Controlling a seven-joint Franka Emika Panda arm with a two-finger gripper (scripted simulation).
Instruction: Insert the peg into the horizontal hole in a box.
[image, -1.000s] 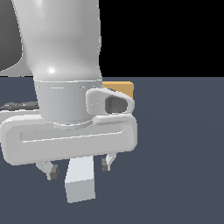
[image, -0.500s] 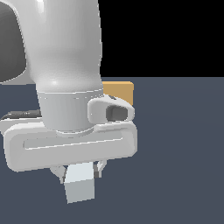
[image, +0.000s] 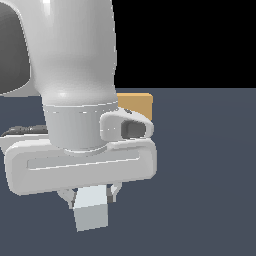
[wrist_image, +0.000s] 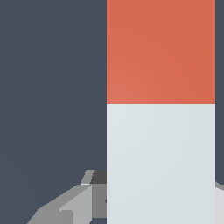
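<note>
- Exterior view: one Franka arm fills the frame, its wide pale hand across the middle, and the gripper (image: 89, 195) hangs under it at about 6 o'clock
- The peg (image: 91, 210) shows as one pale grey square end just below the hand, between the two short dark fingers (image: 66, 196); these sit close against its sides, so the gripper reads as clamped on the peg, though the contact itself is mostly hidden by the hand
- One tan box (image: 136, 104) peeks out behind the arm at roughly 1 o'clock from the hand, well apart from the peg; only an upper corner is visible and its hole is hidden
- The dark blue-grey floor (image: 210, 165) runs under everything; whether the peg rests on it or is lifted off it I cannot tell
- Wrist view: the same single peg (wrist_image: 161, 157) runs from 6 o'clock towards 12 o'clock, pale grey near the camera and orange-red at the far half; grey finger parts (wrist_image: 76, 201) show at its base, and neither box nor hole is in sight
- Risk, as a judgement: the grip seems to sit on the pale end, so the long free length could droop or twist in the fingers and reach the hole tilted; with so little clearance, a small misalignment would jam it against the box face or push the box away
- Count: one arm, one gripper with two fingers, one peg, one box
</note>
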